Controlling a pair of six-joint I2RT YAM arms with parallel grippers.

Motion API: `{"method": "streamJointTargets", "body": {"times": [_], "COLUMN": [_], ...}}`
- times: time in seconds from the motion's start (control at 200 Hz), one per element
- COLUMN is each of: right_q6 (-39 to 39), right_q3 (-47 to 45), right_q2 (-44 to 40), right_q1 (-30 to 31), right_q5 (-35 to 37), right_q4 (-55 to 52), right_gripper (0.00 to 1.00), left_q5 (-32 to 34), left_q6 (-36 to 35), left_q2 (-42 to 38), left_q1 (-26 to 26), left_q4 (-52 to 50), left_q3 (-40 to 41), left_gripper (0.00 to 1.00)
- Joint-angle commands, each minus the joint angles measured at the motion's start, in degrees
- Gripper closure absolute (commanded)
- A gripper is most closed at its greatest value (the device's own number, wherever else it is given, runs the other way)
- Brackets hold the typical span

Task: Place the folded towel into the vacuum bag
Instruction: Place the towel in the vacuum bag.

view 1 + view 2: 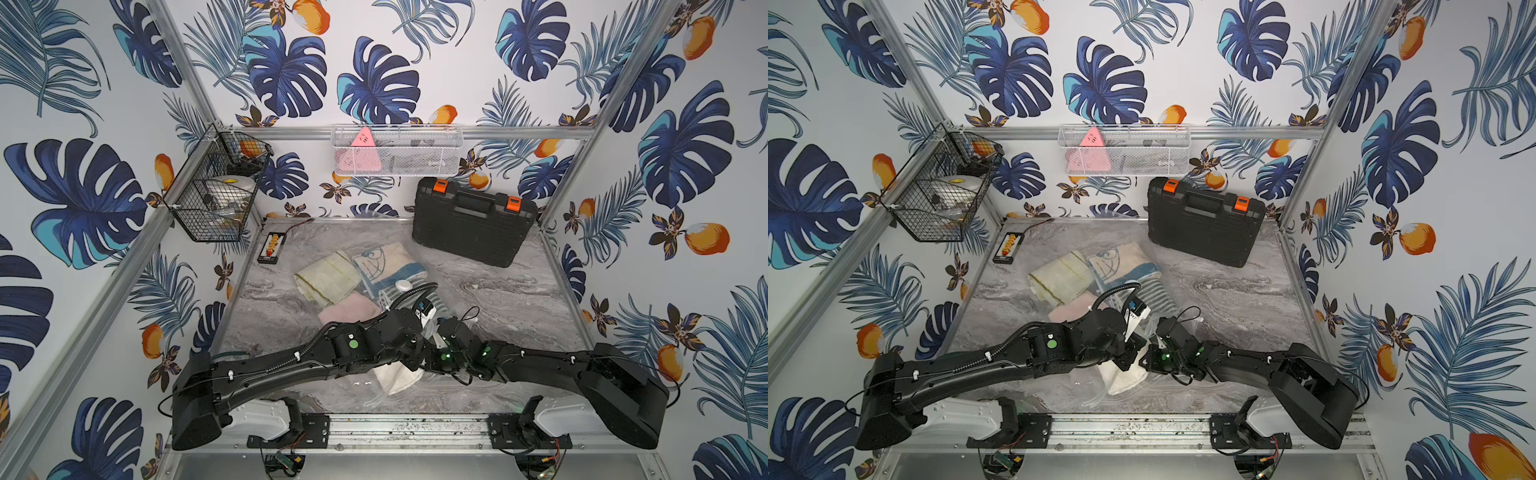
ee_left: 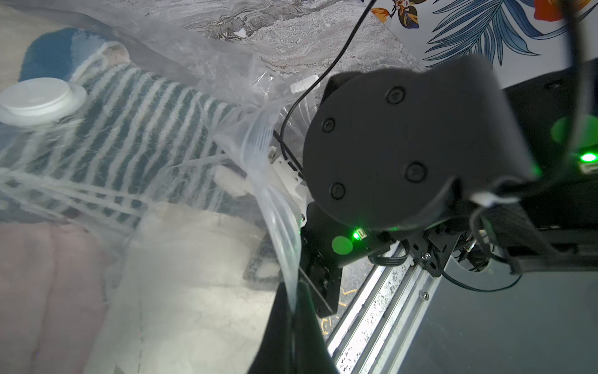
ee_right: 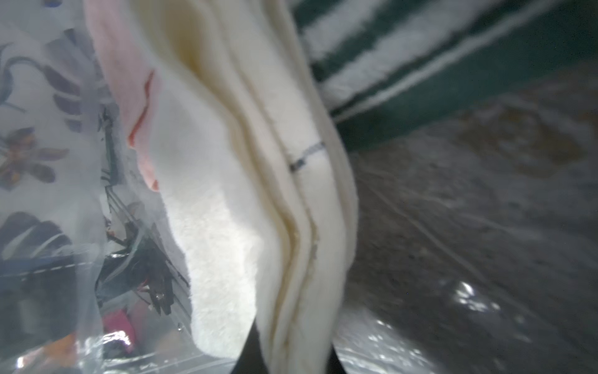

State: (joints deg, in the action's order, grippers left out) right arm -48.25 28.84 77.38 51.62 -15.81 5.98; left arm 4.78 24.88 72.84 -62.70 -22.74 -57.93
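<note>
Left gripper point(image 2: 293, 307), on the robot's side of the white valve cap point(image 2: 38, 97), is clamped tight on the zip edge of the vacuum bag point(image 2: 233, 71), holding its mouth up. Right gripper point(image 3: 291, 356), just beside it, is closed on the cream folded towel point(image 3: 226, 194), which sits at that mouth, also on the robot's side of the cap. Step judged: insertion. Next move calls for pushing the towel deeper toward the cap, beside the striped towel point(image 2: 129, 113), then releasing.
</note>
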Motion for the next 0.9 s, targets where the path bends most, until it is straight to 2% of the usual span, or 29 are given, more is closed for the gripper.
{"method": "streamJointTargets", "body": {"times": [0.0, 0.105, 0.18, 0.25, 0.38, 0.44, 0.6, 0.771, 0.896], "right_q6": [9.91, 10.10, 6.08, 2.97, 3.04, 1.80, -2.54, -9.55, -11.52], "right_q3": [2.78, 1.02, 0.74, 1.98, 7.30, 6.08, 3.28, -2.01, -1.93], "right_q2": [-2.63, -4.40, -1.60, 2.87, 6.94, 5.85, -0.37, -5.04, 0.34], "right_q1": [1.66, -0.16, -3.56, -4.38, -3.63, -3.63, -3.63, -3.17, -1.23], "right_q5": [3.92, 4.07, 1.22, 1.11, 1.58, 1.35, 1.66, 0.18, 1.43], "right_q4": [-0.51, 5.79, 11.64, 14.00, 3.98, 2.55, -5.69, -3.59, 3.02], "right_gripper": [0.95, 0.98, 0.99, 0.98, 0.77, 0.64, 0.38, 0.33, 0.33], "left_q5": [-0.91, -1.33, -1.20, -0.76, -0.30, -0.12, 0.38, -0.24, -0.34], "left_q6": [-0.86, -0.92, -1.12, -1.12, -0.70, -0.58, -0.83, -1.08, -1.26], "left_q2": [-0.81, -0.44, 0.17, 0.21, -0.23, -0.50, -0.94, -0.05, 0.76], "left_q1": [-0.23, -0.30, -0.49, -0.75, -0.91, -1.01, -1.00, -1.02, -1.02], "left_q4": [2.12, 2.41, 2.13, 2.26, 2.53, 2.62, 2.96, 3.75, 4.36], "left_q3": [0.24, 0.02, -0.49, -0.60, 0.11, 0.51, 1.24, 0.88, 0.41], "left_gripper": [1.00, 1.00, 1.00, 1.00, 1.00, 1.00, 1.00, 1.00, 1.00]}}
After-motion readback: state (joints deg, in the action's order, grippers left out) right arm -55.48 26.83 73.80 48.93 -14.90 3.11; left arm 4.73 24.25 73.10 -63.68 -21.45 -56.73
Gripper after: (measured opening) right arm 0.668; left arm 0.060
